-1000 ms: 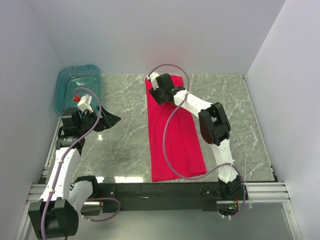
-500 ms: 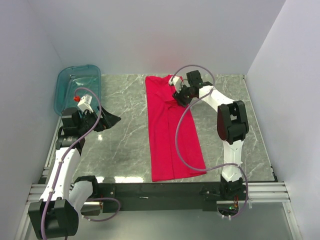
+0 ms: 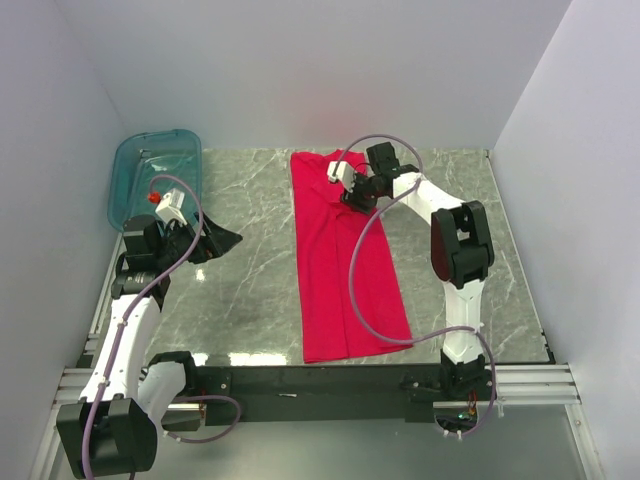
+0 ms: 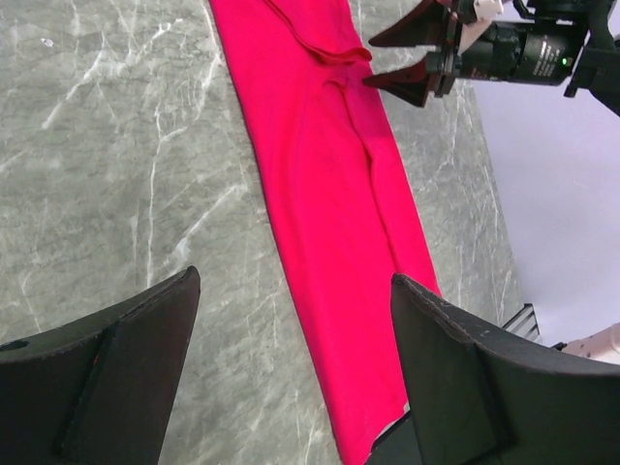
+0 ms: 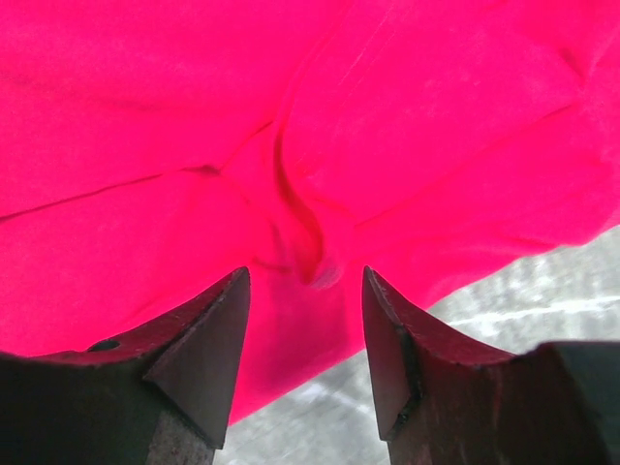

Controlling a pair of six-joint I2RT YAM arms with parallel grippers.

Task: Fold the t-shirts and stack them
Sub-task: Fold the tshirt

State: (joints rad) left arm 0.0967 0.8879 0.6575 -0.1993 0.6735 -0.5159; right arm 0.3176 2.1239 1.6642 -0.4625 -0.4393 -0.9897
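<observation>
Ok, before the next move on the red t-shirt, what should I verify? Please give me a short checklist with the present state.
1. Right gripper jaws open: ok.
2. Jaws lined up on the raised wrinkle at the far end of the t-shirt: ok.
3. Cloth gripped: not ok, nothing is held yet.
4. Fingertips touching the cloth: cannot tell.
5. Left gripper open and off to the side over the bare table: ok.
6. Shirt strip lying flat: not ok, the far end is rumpled.
</observation>
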